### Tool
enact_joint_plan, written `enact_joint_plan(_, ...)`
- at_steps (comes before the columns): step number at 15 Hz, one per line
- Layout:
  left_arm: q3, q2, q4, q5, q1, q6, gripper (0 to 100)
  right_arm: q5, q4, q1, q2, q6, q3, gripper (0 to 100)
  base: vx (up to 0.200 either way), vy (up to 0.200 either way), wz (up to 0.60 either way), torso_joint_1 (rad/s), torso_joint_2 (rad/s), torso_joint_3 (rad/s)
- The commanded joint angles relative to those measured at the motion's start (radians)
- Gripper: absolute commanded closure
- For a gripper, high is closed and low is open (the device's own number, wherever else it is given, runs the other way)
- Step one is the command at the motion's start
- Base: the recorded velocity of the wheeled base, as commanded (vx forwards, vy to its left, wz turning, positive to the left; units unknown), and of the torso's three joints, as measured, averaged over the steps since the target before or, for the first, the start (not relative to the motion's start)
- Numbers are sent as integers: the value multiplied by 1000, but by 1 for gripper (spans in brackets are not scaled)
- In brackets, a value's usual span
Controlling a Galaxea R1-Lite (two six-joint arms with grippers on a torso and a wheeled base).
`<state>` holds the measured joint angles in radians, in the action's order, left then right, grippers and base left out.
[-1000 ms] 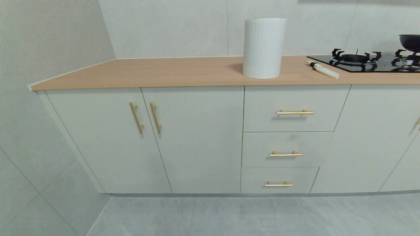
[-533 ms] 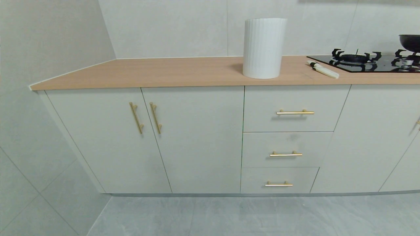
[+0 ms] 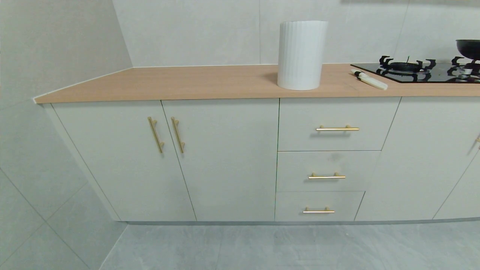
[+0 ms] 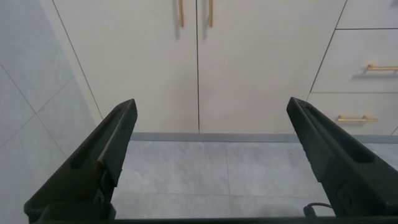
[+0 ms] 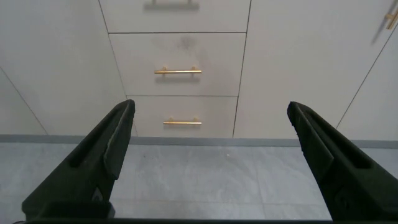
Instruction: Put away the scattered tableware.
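A white knife-like utensil [image 3: 369, 79] with a dark end lies on the wooden counter [image 3: 187, 82], beside the black gas hob [image 3: 423, 72]. A tall white ribbed canister [image 3: 301, 54] stands upright on the counter to its left. My left gripper [image 4: 211, 112] is open, held low over the grey floor and facing the double cabinet doors [image 4: 196, 62]. My right gripper [image 5: 210, 113] is open too, low before the stack of drawers [image 5: 179, 62]. Neither gripper holds anything.
Three drawers with gold bar handles [image 3: 336, 128] sit under the canister, and double doors with vertical gold handles [image 3: 166, 134] are to their left. A dark pan [image 3: 468, 47] rests on the hob at far right. A tiled wall closes the left side. Grey floor lies ahead.
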<state>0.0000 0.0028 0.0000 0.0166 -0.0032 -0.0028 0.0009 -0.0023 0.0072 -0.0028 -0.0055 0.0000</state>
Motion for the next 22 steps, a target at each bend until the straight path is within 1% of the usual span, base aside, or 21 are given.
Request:
enact_joint_plan(1, 0, 0, 0, 0, 0, 1, 0, 2, 1, 0, 3, 1, 0, 0, 0, 0, 0, 0, 0, 0)
enact_joint_plan(11, 0, 0, 0, 0, 0, 1, 0, 2, -1, 0, 3, 4, 0, 0, 0, 0, 0, 0, 0, 0)
enact_joint_plan(22, 0, 0, 0, 0, 0, 1, 0, 1, -1, 0, 3, 4, 0, 0, 200, 0, 0, 1, 0, 1)
